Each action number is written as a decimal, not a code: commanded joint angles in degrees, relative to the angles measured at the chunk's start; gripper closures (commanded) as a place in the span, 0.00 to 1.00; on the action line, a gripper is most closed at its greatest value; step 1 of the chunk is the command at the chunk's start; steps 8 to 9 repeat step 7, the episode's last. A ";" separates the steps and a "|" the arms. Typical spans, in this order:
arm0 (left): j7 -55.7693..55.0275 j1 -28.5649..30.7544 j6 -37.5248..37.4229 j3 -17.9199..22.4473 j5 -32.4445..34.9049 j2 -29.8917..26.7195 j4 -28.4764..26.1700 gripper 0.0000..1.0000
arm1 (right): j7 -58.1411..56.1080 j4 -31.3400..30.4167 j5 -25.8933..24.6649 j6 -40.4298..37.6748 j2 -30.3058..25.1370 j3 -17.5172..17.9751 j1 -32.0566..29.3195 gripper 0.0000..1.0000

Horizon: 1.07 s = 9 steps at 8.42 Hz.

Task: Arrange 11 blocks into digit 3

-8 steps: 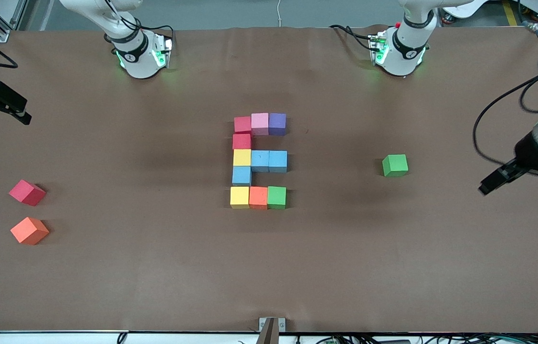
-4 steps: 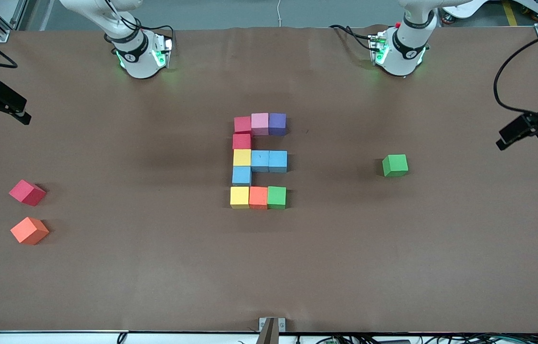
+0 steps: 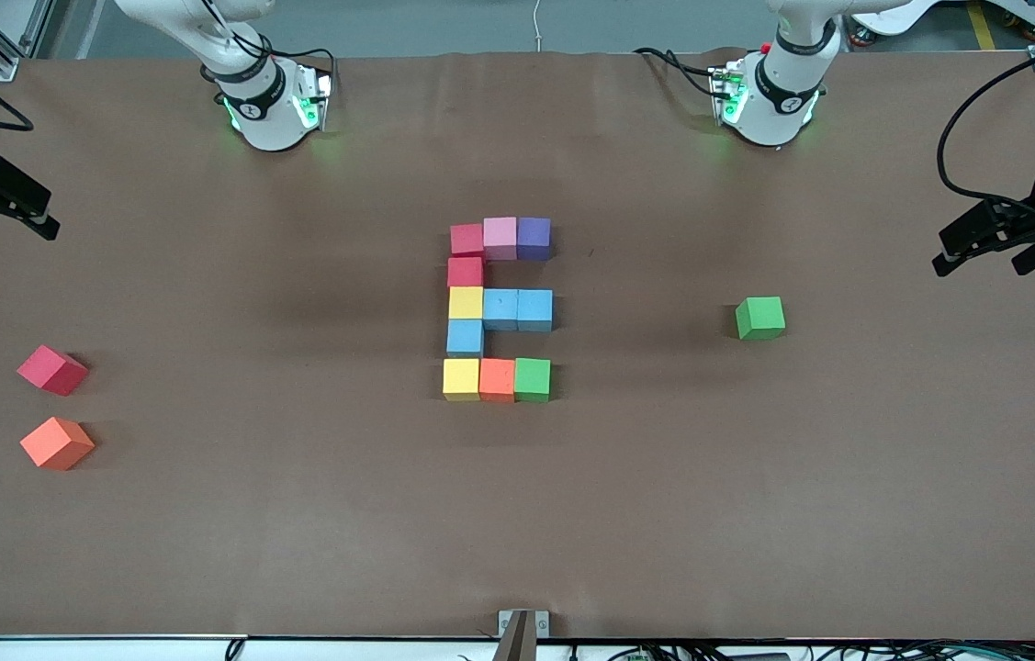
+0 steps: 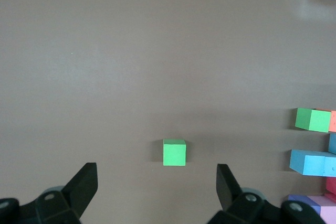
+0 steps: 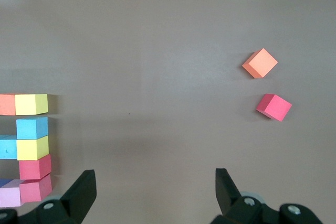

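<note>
Eleven blocks form the digit 3 (image 3: 499,308) at the table's middle: three bars of three joined by a red (image 3: 465,272) and a light blue block (image 3: 465,337). Its green (image 4: 312,119) and yellow (image 5: 31,104) corner blocks show in the wrist views. A loose green block (image 3: 760,318) (image 4: 174,152) lies toward the left arm's end. My left gripper (image 3: 981,264) (image 4: 156,170) hangs open and empty over the table edge there, apart from that block. My right gripper (image 3: 1,228) (image 5: 155,173) waits open and empty over the table's other end.
A loose red block (image 3: 52,370) (image 5: 273,107) and a loose orange block (image 3: 57,442) (image 5: 260,63) lie toward the right arm's end, the orange one nearer the front camera. Brown table cloth (image 3: 297,514) surrounds the figure.
The left gripper has swung away from the spot beside the loose green block toward the table's back and turned so both fingers show. Blocks and right arm are unmoved.
</note>
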 commanded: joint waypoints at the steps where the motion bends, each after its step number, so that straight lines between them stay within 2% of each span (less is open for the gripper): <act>1: -0.26 -1.84 -1.39 1.08 3.55 0.51 1.61 0.00 | 0.67 0.30 -0.19 0.16 -0.01 0.15 -0.33 0.00; 3: 1.05 -2.71 -1.40 0.72 4.02 5.15 5.81 0.00 | 0.22 0.21 -0.19 -0.37 -0.01 0.24 0.20 0.00; 9: 3.33 -2.28 -4.03 0.64 4.11 4.21 6.01 0.00 | 0.48 0.21 -0.90 -0.37 -0.01 0.24 0.20 0.00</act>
